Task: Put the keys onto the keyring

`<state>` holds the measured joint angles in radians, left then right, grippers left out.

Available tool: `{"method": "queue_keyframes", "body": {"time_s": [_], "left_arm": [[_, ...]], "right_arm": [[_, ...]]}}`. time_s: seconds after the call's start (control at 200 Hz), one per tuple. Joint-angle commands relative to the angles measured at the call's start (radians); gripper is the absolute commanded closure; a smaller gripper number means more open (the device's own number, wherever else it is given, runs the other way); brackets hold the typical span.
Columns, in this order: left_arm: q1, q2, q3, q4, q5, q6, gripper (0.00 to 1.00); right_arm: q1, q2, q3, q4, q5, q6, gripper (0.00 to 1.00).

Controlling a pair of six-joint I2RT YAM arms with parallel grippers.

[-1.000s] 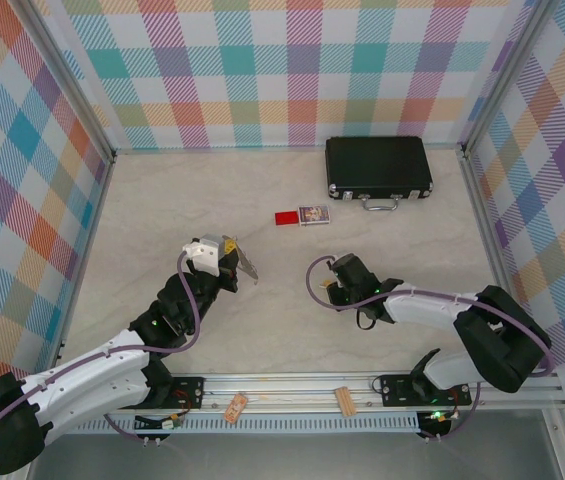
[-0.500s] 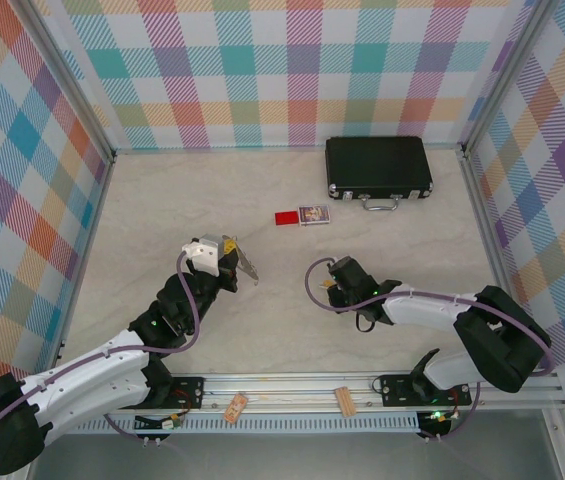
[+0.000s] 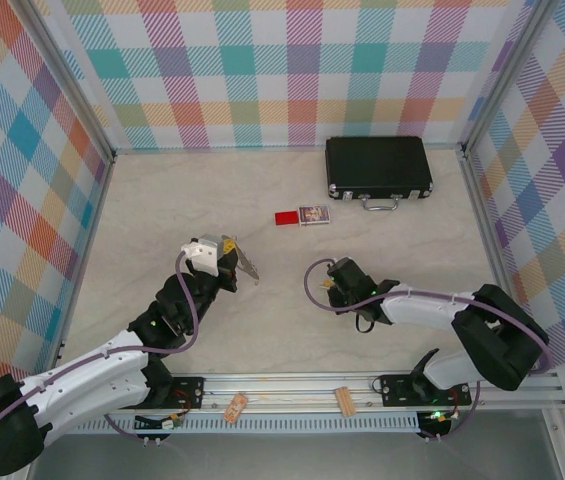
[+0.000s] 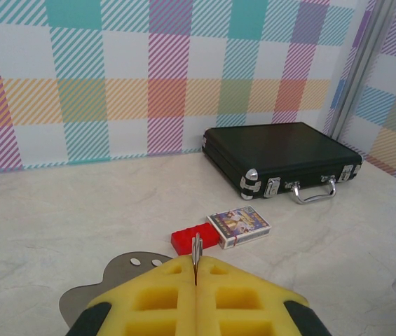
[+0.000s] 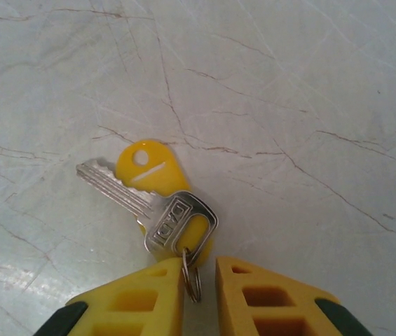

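Observation:
The key (image 5: pixel 141 192) lies flat on the table: a silver blade and silver head over a tan-yellow head (image 5: pixel 145 166), with a small split ring (image 5: pixel 193 276) through it. My right gripper (image 5: pixel 199 280) is open just behind it. The split ring sits in the gap between the yellow fingers and touches the left one. In the top view the right gripper (image 3: pixel 331 284) is low on the table, right of centre. My left gripper (image 3: pixel 228 252) is shut on the grey metal keyring (image 3: pixel 245 265). Its thin edge (image 4: pixel 196 246) sticks up between the shut pads, and its flat grey body (image 4: pixel 106 283) hangs to the left.
A black case (image 3: pixel 378 166) with a silver handle (image 3: pixel 381 204) lies at the back right. A small red block (image 3: pixel 285 217) and a card box (image 3: pixel 314 214) sit mid-table, ahead of the left gripper. Two tan wooden blocks (image 3: pixel 235 406) rest on the front rail.
The right gripper has crept slightly to the left, toward the key. The left arm and the keyring it holds have not moved.

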<state>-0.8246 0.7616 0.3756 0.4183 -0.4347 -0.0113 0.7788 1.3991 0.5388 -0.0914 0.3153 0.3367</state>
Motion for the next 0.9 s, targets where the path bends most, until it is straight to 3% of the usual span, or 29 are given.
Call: {"method": "queue_keyframes", "body": {"time_s": [0.0,0.245,0.59,0.895], "left_arm": [[-0.009,-0.017,-0.002,0.03,0.001,-0.004,1.0],[-0.007,-0.02,-0.003,0.029,0.0,-0.004,1.0],[-0.009,0.003,-0.001,0.04,0.013,-0.003,1.0],[-0.007,0.052,0.007,0.064,0.118,-0.002,1.0]], "right_arm": [[0.005,0.02,0.035,-0.034,0.022,0.019,0.83],[0.007,0.004,0.028,-0.022,0.02,0.01,1.0],[0.012,-0.178,0.026,-0.022,-0.007,-0.123,1.0],[0.011,-0.385,-0.002,0.102,-0.211,-0.338,1.0]]}}
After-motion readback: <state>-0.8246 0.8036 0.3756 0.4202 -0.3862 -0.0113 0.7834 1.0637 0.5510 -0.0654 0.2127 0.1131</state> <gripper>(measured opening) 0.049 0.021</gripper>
